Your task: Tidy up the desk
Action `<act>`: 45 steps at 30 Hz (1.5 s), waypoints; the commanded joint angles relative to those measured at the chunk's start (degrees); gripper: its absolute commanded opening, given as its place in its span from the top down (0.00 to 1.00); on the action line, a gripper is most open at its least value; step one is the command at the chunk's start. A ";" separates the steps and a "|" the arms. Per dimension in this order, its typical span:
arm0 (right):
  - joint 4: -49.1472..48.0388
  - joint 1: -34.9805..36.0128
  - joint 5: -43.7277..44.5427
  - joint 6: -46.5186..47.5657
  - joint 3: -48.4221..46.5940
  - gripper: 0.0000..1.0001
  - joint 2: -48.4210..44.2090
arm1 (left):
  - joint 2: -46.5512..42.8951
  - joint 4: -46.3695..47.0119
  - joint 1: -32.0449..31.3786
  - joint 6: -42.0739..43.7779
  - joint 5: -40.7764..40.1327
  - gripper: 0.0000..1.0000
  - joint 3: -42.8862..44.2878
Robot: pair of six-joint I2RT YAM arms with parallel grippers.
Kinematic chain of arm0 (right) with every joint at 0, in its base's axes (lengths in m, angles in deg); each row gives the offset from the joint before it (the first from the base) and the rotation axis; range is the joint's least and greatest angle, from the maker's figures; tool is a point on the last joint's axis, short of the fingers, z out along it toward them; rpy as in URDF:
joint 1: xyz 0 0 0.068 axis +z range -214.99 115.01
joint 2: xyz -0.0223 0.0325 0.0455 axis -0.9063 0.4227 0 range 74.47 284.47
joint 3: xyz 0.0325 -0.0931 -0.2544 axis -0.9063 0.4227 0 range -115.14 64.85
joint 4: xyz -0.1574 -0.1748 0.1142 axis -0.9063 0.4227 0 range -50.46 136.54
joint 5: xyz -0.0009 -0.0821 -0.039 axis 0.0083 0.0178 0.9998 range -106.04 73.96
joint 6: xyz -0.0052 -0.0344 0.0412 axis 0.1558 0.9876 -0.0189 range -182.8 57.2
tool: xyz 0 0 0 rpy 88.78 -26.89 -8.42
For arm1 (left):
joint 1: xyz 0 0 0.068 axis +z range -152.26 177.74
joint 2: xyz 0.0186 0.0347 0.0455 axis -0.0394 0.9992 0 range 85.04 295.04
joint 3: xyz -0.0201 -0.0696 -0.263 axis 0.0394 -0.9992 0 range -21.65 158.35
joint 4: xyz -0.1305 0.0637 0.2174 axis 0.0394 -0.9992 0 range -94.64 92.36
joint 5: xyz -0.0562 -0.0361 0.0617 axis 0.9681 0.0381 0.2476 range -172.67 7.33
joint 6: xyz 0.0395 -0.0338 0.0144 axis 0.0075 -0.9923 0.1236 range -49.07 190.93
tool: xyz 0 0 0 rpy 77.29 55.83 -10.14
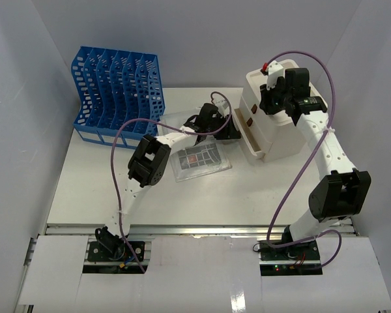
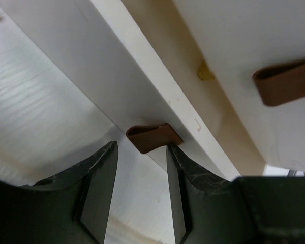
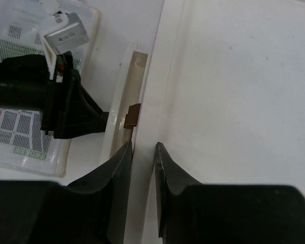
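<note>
The white desk (image 1: 182, 195) carries a cream drawer cabinet (image 1: 277, 140) at the back right, its lower drawer (image 1: 247, 145) pulled a little way out. My left gripper (image 1: 233, 130) (image 2: 141, 146) is at that drawer's front, open. The brown tab handle (image 2: 152, 137) sits right at its fingertips, and the right fingertip is against the tab's end. My right gripper (image 1: 266, 104) (image 3: 143, 144) comes down on the cabinet's top, its jaws narrow and pinching the front rim (image 3: 145, 168). A clear pouch (image 1: 199, 160) with printed paper in it lies mid-desk.
A blue slotted file rack (image 1: 117, 91) stands at the back left. The small red-capped object (image 1: 266, 66) above the cabinet top is part of my right wrist. The upper drawer's brown handle (image 2: 284, 84) is above the lower one. White walls close in on three sides, and a metal rail (image 1: 195, 229) runs along the front.
</note>
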 commanded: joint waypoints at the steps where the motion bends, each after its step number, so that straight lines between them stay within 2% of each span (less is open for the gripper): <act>1: 5.95 0.47 -9.31 -1.88 -0.37 0.87 3.09 | 3.69 0.38 -0.86 -1.49 2.25 0.45 11.96; 6: 5.95 0.45 -10.36 -2.10 0.16 0.87 3.35 | 9.22 1.53 -1.62 -4.37 2.95 0.38 20.75; 11: 5.50 0.30 -8.40 -1.65 0.30 0.85 2.76 | 11.31 6.54 -1.93 -8.20 4.58 0.35 21.71; 12: 5.21 0.30 -8.04 -1.58 0.22 0.81 2.62 | 11.17 6.62 -1.93 -7.99 4.52 0.35 21.43; 16: 4.53 0.21 -5.03 -1.13 0.02 0.49 1.13 | 5.54 6.96 -1.76 -4.57 0.58 0.30 15.07; 18: 4.06 0.21 -4.22 -1.06 -0.18 0.40 -0.08 | 1.49 8.18 -1.23 -2.01 -1.31 0.28 10.81; 26: 1.93 0.38 -0.80 -0.16 -3.49 0.09 -5.57 | -21.03 12.81 2.45 5.65 -4.60 0.16 -9.27; 29: 2.75 0.88 -1.41 1.52 -5.40 0.07 -6.45 | -30.59 13.21 3.13 10.53 -5.48 0.11 -18.88; 34: 3.17 5.34 -2.92 4.78 -3.94 0.10 -8.43 | -47.95 12.02 4.11 15.88 -7.58 0.02 -34.12; 35: 3.18 5.48 -2.94 5.30 -3.68 0.10 -8.46 | -48.32 11.99 4.14 15.92 -7.61 0.02 -36.87; 38: 4.51 11.91 -4.79 6.72 -2.41 0.10 -7.85 | -59.98 8.74 5.23 16.46 -8.16 0.02 -48.44; 40: 5.11 13.35 -10.83 5.47 -1.75 0.10 -5.85 | -67.04 7.32 5.74 15.49 -8.83 0.02 -54.78; 43: 5.87 15.11 -17.19 4.51 -2.08 0.10 0.18 | -79.22 6.20 6.00 12.56 -10.43 0.02 -62.97; 45: 4.86 15.93 -16.22 3.70 -2.41 0.10 3.83 | -86.94 5.31 6.16 10.14 -10.95 0.02 -67.68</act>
